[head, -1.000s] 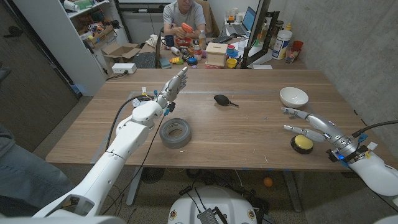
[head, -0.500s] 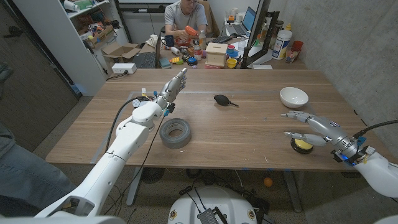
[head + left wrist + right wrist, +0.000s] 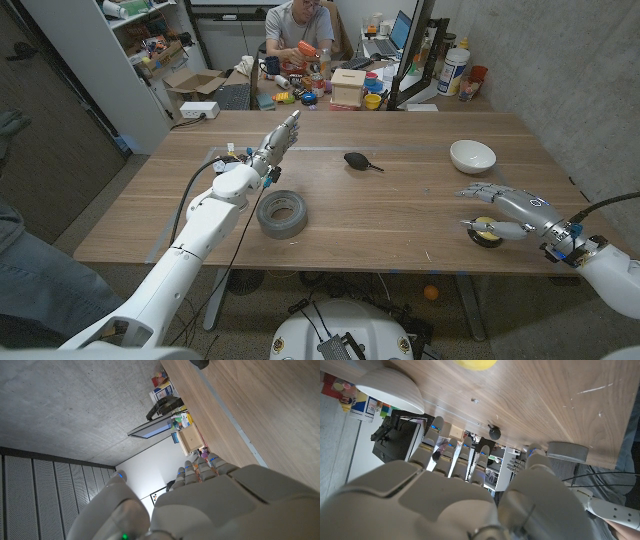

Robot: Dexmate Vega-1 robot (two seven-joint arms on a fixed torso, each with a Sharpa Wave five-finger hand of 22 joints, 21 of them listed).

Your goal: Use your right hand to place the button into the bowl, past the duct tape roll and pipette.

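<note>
Head view: no writing or brand can be read anywhere. The right robot hand [image 3: 508,208] hovers at about 4 o'clock on the wooden worktop [image 3: 400,200], fingers spread apart, directly over the round yellow button on a black base [image 3: 486,230]; whether it touches the button cannot be told. The white ceramic bowl [image 3: 472,155] sits at 2 o'clock, near the hand but apart from it. The small black rubber-bulb pipette [image 3: 358,160] lies near the centre, toward 12 o'clock. The grey duct tape roll [image 3: 282,213] lies flat at about 8 o'clock. The left robot hand [image 3: 279,135] is raised at 10 o'clock, fingers straight and close together, holding nothing. Behind the worktop a person [image 3: 296,30] sits among cluttered shelves and boxes.

Left wrist view: the left robot hand [image 3: 210,480] shows its palm, fingers extended, above bare wood, with a concrete wall beyond.

Right wrist view: the palm of the right robot hand [image 3: 445,495], with the yellow button [image 3: 474,364], white bowl [image 3: 390,389], pipette [image 3: 494,432] and tape roll [image 3: 566,451] on the wood.
</note>
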